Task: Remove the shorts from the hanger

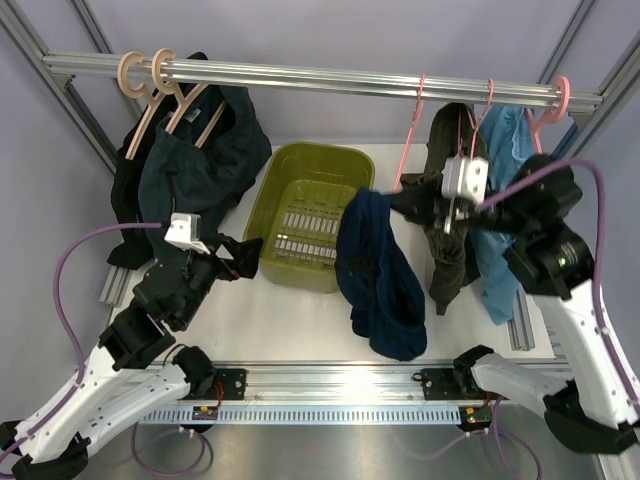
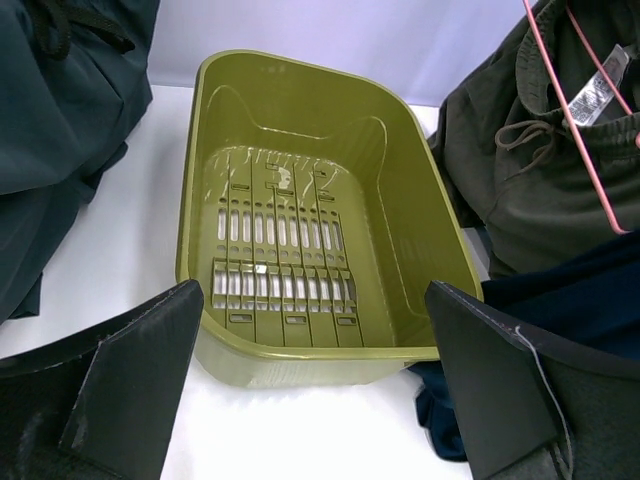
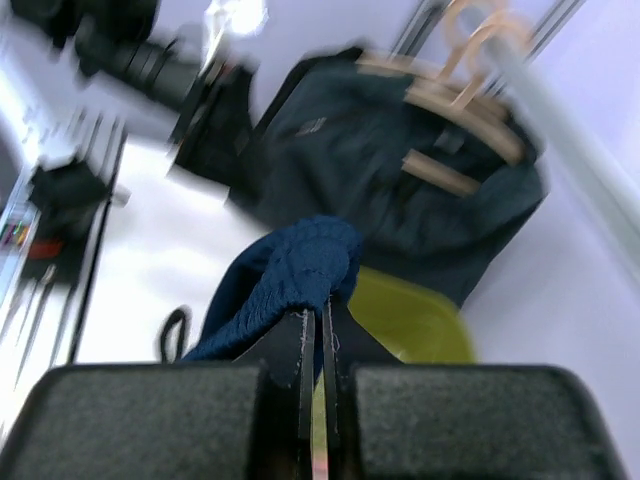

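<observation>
The dark navy shorts (image 1: 380, 280) hang from my right gripper (image 1: 383, 201), which is shut on their top edge beside the basket's right rim. Their lower part droops to the white table. In the right wrist view the jaws (image 3: 313, 315) pinch a fold of the navy fabric (image 3: 290, 265). The thin pink hanger (image 1: 409, 140) hangs from the rail, its lower end just right of the shorts' top. I cannot tell whether it still touches the fabric. My left gripper (image 1: 247, 256) is open and empty at the basket's near left; it also shows in the left wrist view (image 2: 312, 292).
The green basket (image 1: 342, 165) stands mid-table (image 2: 325, 85). An olive garment (image 1: 452, 250) and a light blue garment (image 1: 497, 260) hang at the right. Dark teal garments on wooden hangers (image 1: 200, 160) hang at the left. The metal rail (image 1: 300, 75) spans the back.
</observation>
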You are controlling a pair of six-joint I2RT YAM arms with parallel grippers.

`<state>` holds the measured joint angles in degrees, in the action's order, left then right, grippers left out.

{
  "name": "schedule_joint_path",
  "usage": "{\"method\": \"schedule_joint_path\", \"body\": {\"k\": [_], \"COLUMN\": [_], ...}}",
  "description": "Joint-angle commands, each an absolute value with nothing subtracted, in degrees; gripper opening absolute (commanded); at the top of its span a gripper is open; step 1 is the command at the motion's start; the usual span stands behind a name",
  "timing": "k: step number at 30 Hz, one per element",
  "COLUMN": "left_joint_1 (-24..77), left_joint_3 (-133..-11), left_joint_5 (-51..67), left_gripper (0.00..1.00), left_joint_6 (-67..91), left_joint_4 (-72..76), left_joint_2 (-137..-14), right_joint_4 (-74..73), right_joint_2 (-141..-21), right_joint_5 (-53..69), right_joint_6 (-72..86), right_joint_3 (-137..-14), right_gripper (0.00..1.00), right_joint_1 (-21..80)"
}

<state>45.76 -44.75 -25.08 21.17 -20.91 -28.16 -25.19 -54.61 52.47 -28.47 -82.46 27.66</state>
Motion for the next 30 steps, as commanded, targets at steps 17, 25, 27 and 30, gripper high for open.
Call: {"method": "schedule_joint_path", "body": {"k": [17, 25, 27, 30], "left_joint_1": [45.79, 45.70, 45.70, 45.70], "left_joint_3": [-43.68, -43.59, -43.59, -43.68], "left_joint_5": [-28.57, -27.78, -27.51, -27.25], "left_gripper": [0.99, 0.99, 0.99, 0.99], "left_joint_6": [21.36, 21.27, 21.27, 21.36], "left_joint_4": [-18.11, -16.88, -16.53, -16.09], "left_joint_2": [-26.81, -28.56, -29.00, -29.44], "right_joint_4": [0.08, 7.82, 7.74, 7.82], "right_joint_2": [-102.03, -106.87, -106.88, -104.25], "right_joint_5": [27.52, 17.06, 16.88, 20.99], "right_joint_6": [-14.50, -21.52, -21.88, -21.36], "right_joint_3": [-156.00, -157.59, -156.45, -148.91], "right_gripper": [0.00, 0.00, 0.00, 0.00], "right_joint_1": [29.97, 30.23, 30.23, 30.41]}}
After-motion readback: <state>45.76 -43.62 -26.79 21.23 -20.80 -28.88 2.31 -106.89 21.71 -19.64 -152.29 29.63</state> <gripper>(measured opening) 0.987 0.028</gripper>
